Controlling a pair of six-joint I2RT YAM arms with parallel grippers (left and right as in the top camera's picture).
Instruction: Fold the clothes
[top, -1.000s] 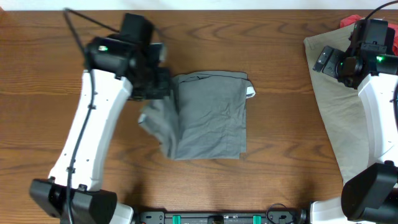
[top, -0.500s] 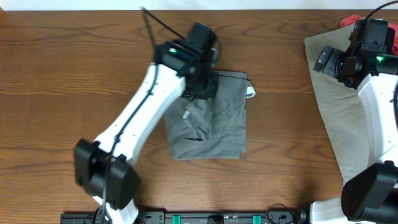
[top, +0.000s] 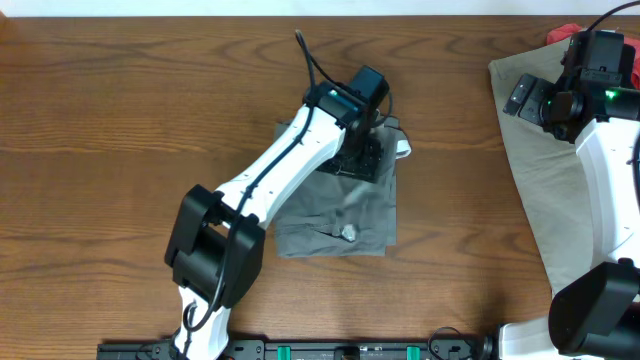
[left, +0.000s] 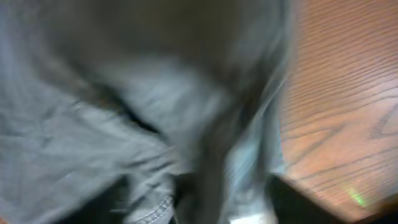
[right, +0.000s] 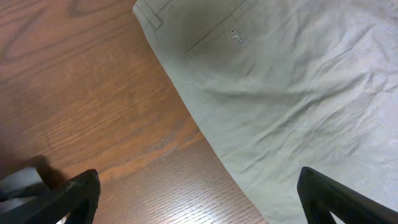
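Note:
A grey garment (top: 340, 215) lies folded in the middle of the table, with a white label (top: 403, 150) showing at its upper right edge. My left gripper (top: 362, 152) hovers low over the garment's upper right part. In the blurred left wrist view its dark fingertips (left: 292, 202) stand wide apart, with a loose fold of the grey garment (left: 93, 124) between them. My right gripper (top: 543, 100) is open above the edge of khaki trousers (top: 545, 190); in the right wrist view the right gripper (right: 202, 208) has nothing between its fingers.
The khaki trousers (right: 280, 93) lie spread along the table's right side, with a red cloth (top: 563, 35) at the far right corner. A small pale tag (top: 347, 232) shows on the grey garment's lower part. Bare wood (top: 120, 130) lies to the left.
The left arm swept right across the grey garment, carrying its left flap over the top. Its jaws, shut before, now stand apart. The right arm has not moved.

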